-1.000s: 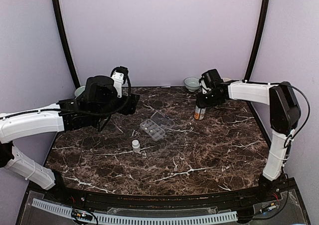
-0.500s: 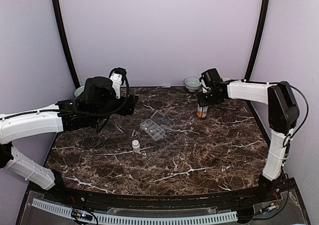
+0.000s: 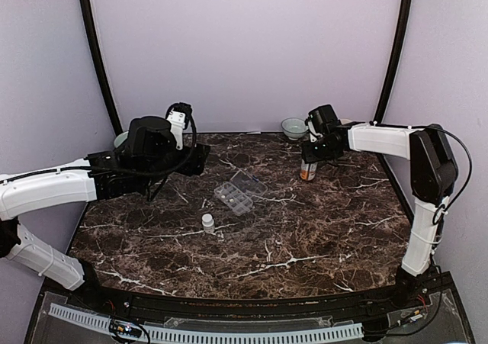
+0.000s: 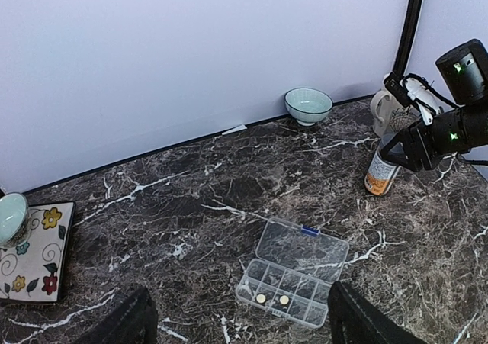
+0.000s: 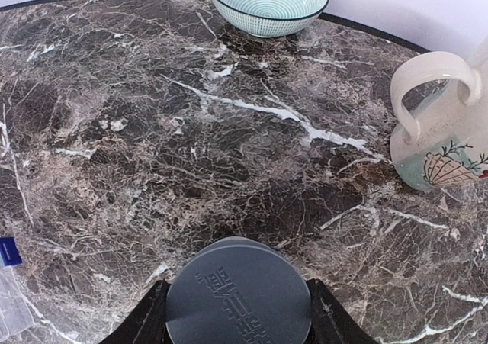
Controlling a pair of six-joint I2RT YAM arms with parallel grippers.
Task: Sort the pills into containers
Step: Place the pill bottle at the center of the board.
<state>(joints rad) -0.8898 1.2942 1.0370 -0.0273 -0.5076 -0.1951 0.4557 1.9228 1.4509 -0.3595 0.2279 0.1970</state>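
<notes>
The clear organiser box (image 3: 238, 194) lies open mid-table, its lid folded flat toward the back. In the left wrist view two small yellowish pills (image 4: 261, 299) sit in neighbouring containers (image 4: 293, 294) of its front row. My left gripper (image 4: 240, 325) hangs open above and in front of the box, holding nothing. My right gripper (image 5: 238, 313) is shut on the grey cap (image 5: 238, 290) of the amber bottle (image 3: 306, 171) at the back right. I cannot tell whether the bottle's base touches the table. A tiny white bottle (image 3: 207, 222) stands in front of the box.
A teal bowl (image 3: 293, 126) sits against the back wall, with a cream jug (image 5: 435, 138) to its right. At the back left are a floral tile (image 4: 34, 256) and a second pale bowl (image 4: 11, 218). Black frame posts flank the table.
My right gripper has carried the amber bottle slightly toward the back and set it more upright. The left arm has hardly moved.
</notes>
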